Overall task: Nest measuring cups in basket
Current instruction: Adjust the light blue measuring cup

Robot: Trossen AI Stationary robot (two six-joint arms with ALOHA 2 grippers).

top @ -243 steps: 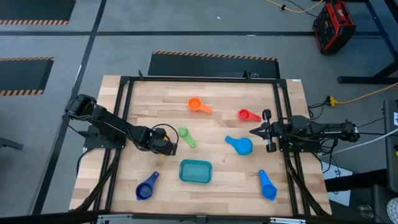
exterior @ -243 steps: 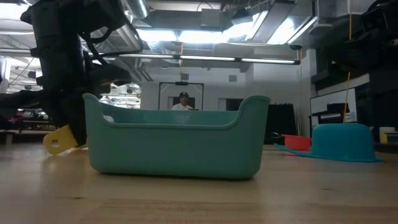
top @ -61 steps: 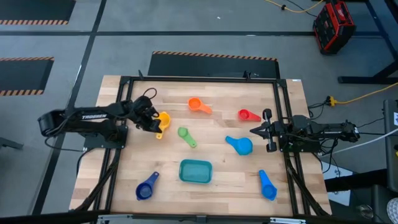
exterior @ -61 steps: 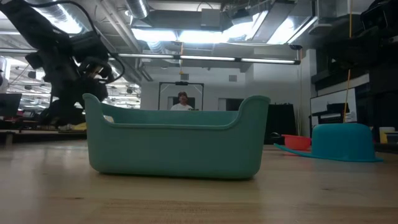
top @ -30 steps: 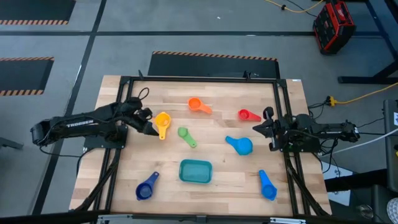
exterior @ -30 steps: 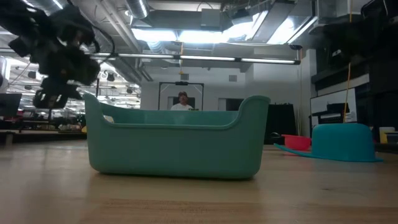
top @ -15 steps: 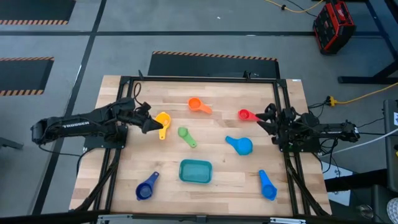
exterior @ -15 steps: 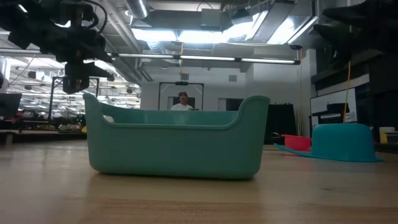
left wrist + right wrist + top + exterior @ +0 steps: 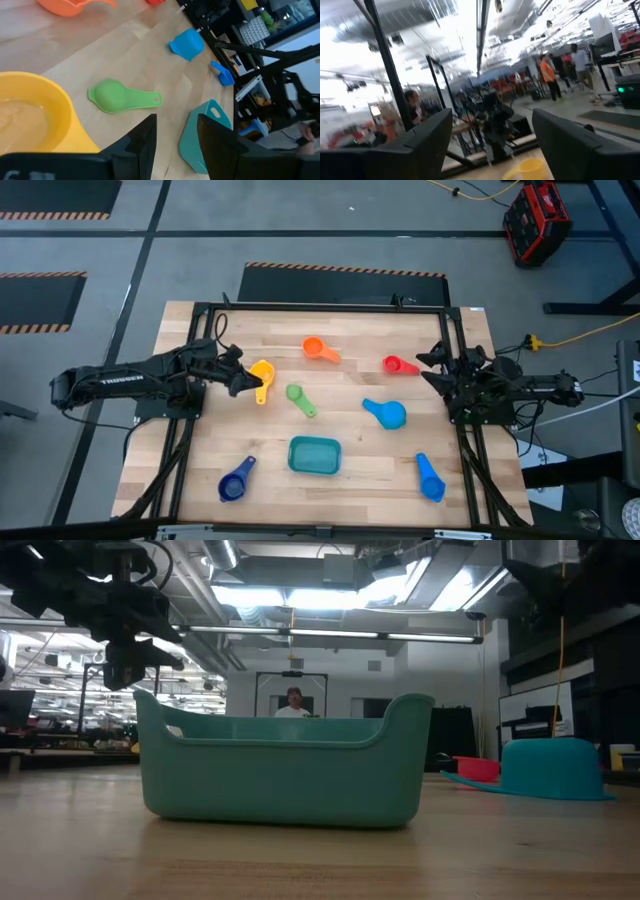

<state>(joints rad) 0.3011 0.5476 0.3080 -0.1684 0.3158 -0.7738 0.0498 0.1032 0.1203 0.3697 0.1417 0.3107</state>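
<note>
We see the teal basket (image 9: 314,455) empty near the table's front edge, with six measuring cups loose on the wood: yellow (image 9: 262,372), orange (image 9: 314,347), red (image 9: 394,364), green (image 9: 296,394), light blue (image 9: 388,414) and dark blue (image 9: 233,485), plus a blue one (image 9: 431,483) at the front right. We judge the task is at its start, nothing nested yet. The left gripper (image 9: 238,380) hovers just beside the yellow cup, fingers parted and holding nothing; the right gripper (image 9: 437,364) sits near the red cup, fingers spread and empty, so next one must descend on a cup and carry it to the basket.
</note>
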